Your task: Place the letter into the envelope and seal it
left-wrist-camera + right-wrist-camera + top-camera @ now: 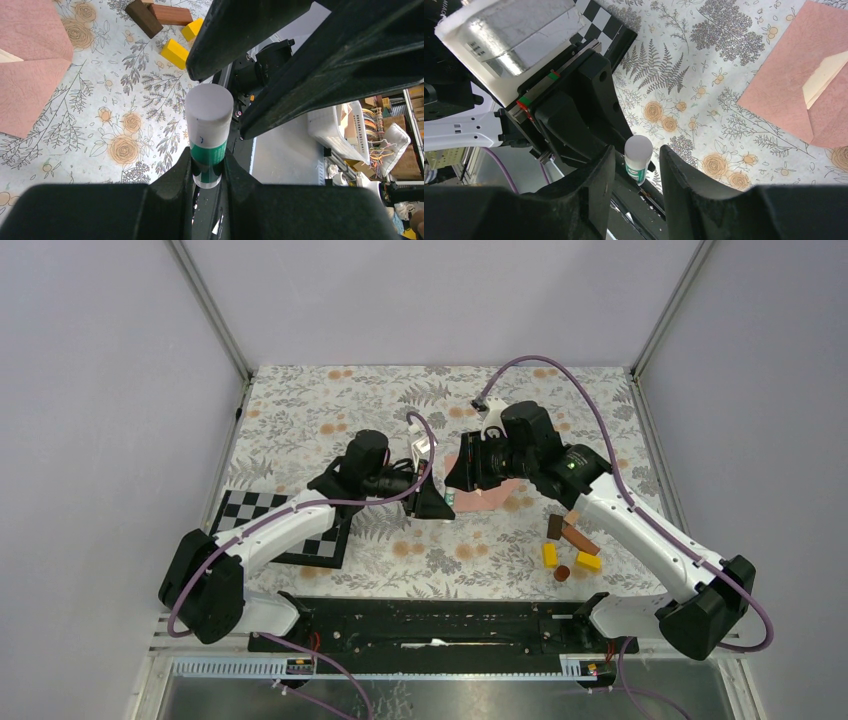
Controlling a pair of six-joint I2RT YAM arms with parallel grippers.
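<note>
– Between your left fingers (183, 174)?
– Glue stick (209, 112), clamped tight.
– Right fingers (598, 172)?
– Spread apart, holding nothing, facing that stick. Beyond them the envelope (786, 87) lies flat on the counter (704, 130), cream paper (824, 75) peeking out.

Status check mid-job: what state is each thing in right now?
Glue stick: capped, gripped by its body.
Left claw: shut on the stick.
Right claw: open, straddling the stick.
Envelope: flat, unsealed.
Letter: inside, cream edge showing.
</note>
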